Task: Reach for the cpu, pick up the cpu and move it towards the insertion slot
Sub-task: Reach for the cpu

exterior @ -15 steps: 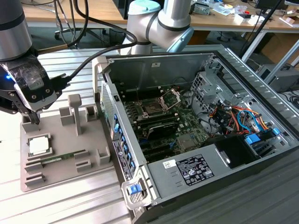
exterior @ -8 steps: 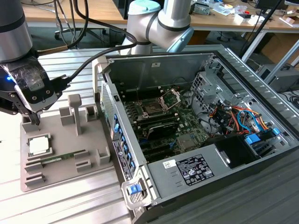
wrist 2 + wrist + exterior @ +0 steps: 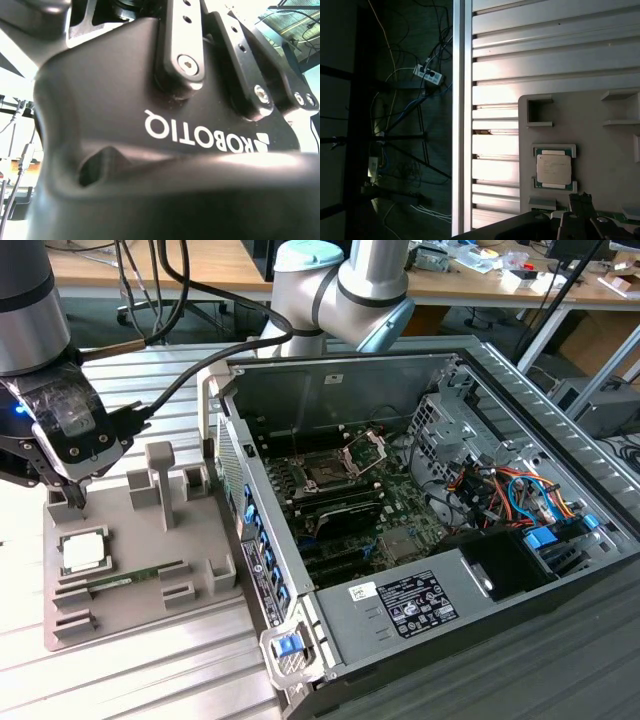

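Aluminium table bears grey fixture holding cpu.

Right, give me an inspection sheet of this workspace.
Surface: slatted metal table with a grey fixture on it.
Job's things: cpu lying in the fixture, not held; slot on the board inside the open case.
Clutter: memory stick on the fixture.
Grippers: gripper above the fixture, near the cpu.
Cables: black cable from the wrist; coloured wires in the case.
Surroundings: desks behind; power strip on the floor.
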